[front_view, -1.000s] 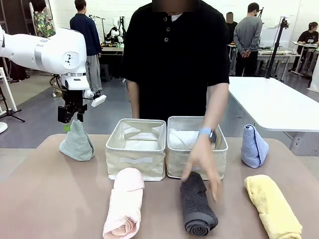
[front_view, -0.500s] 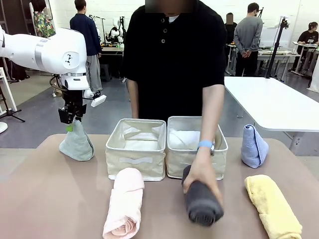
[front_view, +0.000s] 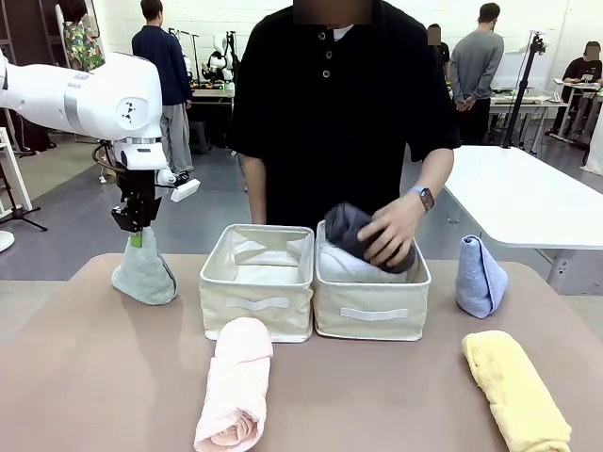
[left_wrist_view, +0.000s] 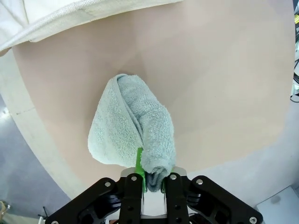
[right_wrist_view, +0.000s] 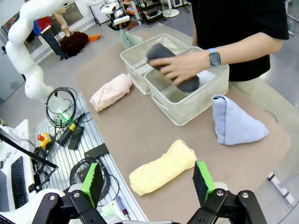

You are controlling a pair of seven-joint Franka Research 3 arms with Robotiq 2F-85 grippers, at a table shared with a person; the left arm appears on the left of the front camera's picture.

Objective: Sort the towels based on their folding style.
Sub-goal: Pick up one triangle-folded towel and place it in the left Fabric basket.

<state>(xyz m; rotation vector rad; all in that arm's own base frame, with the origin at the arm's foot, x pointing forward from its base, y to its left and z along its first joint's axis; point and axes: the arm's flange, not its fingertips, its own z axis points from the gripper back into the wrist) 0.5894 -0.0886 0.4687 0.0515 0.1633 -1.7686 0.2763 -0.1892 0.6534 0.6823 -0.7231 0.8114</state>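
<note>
My left gripper (front_view: 138, 232) is shut on the tip of the sage-green cone towel (front_view: 144, 274), whose base looks to rest on the table at the far left. The left wrist view shows the green towel (left_wrist_view: 133, 130) pinched between the pads (left_wrist_view: 138, 163). A person's hand holds the dark grey roll (front_view: 347, 229) over the right bin (front_view: 372, 315), above a white towel (front_view: 337, 266). On the table lie the pink roll (front_view: 236, 381), the yellow roll (front_view: 516, 388) and the light-blue cone (front_view: 480, 275). My right gripper (right_wrist_view: 148, 179) is open, high above the yellow roll (right_wrist_view: 161, 167).
Two beige fabric bins stand side by side mid-table; the left bin (front_view: 256, 301) looks to hold nothing. The person stands at the far side, arm reaching over the right bin. A white table (front_view: 528, 198) lies beyond the right edge.
The person's hand picked the dark grey roll up off the table and carried it over the right bin. My left gripper closed on the green towel's tip.
</note>
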